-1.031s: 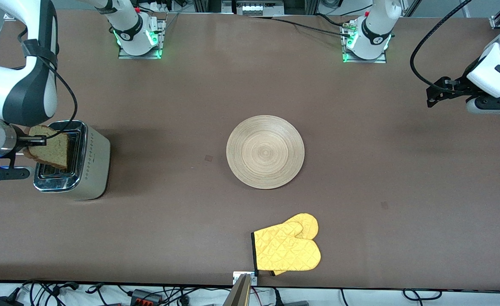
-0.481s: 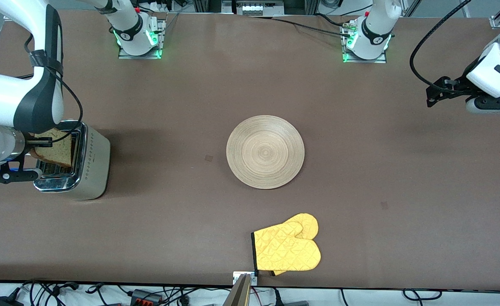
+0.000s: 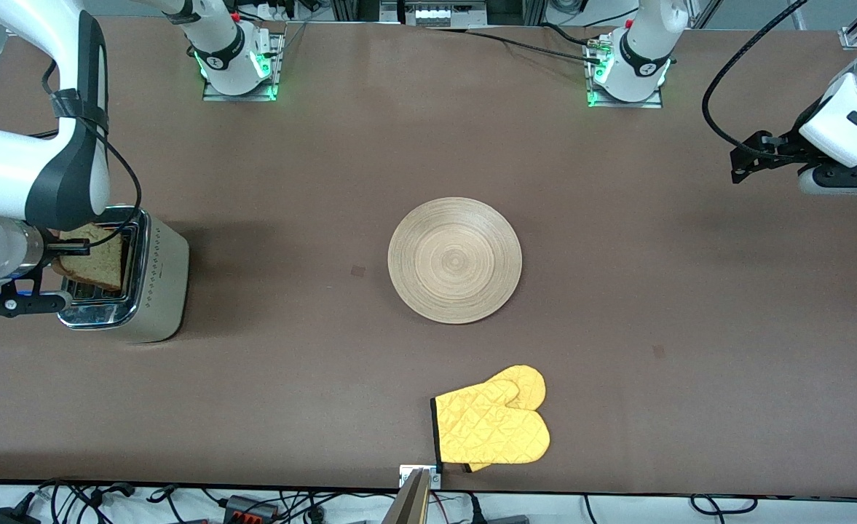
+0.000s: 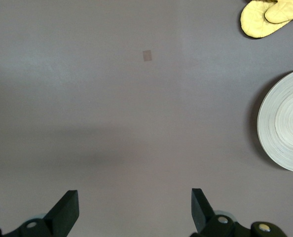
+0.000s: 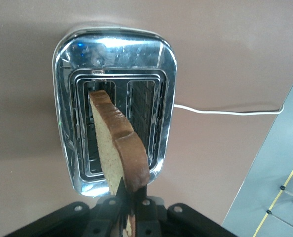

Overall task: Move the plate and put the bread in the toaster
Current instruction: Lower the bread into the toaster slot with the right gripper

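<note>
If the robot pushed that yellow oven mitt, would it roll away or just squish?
Probably neither roll nor slide far. The yellow oven mitt lies flat on the table, so nothing suggests rolling. Its quilted padding looks soft, so it would likely bunch or fold under a push. Lifted by one edge it would probably droop, and it looks light for its size.

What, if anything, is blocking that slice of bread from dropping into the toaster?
Nothing visible. The right end effector holds the bread upright, its lower edge at one open slot of the toaster. The slot looks empty.
</note>
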`<state>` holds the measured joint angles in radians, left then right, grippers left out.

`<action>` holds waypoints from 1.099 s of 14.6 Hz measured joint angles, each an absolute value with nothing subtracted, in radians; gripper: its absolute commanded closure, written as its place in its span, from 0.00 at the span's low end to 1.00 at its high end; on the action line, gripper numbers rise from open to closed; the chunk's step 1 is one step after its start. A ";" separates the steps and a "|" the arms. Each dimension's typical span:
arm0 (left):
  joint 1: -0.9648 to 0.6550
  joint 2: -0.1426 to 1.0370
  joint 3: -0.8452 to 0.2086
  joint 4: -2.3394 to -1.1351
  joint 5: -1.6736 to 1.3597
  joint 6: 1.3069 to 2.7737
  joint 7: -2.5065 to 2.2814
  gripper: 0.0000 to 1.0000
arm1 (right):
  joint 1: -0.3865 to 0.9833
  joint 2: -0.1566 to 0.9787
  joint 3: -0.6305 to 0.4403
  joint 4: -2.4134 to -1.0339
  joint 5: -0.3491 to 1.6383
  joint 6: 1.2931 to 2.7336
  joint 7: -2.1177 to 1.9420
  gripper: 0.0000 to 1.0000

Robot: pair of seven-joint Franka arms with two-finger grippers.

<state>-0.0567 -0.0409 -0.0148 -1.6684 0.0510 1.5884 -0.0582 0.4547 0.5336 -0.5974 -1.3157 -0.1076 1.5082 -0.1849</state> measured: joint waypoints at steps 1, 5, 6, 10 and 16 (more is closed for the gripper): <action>-0.057 -0.041 -0.015 -1.668 0.051 1.586 -0.058 0.00 | 0.455 0.535 -0.597 -1.318 -0.102 1.514 -0.185 1.00; -0.059 -0.041 -0.017 -1.668 0.051 1.581 -0.058 0.00 | 0.455 0.553 -0.597 -1.329 -0.084 1.520 -0.185 1.00; -0.059 -0.041 -0.017 -1.668 0.051 1.580 -0.058 0.00 | 0.455 0.558 -0.597 -1.330 -0.084 1.520 -0.185 1.00; -0.059 -0.041 -0.017 -1.668 0.051 1.578 -0.058 0.00 | 0.454 0.559 -0.597 -1.355 -0.080 1.538 -0.185 1.00; -0.060 -0.041 -0.017 -1.668 0.051 1.573 -0.058 0.00 | 0.435 0.561 -0.597 -1.433 -0.011 1.607 -0.185 0.00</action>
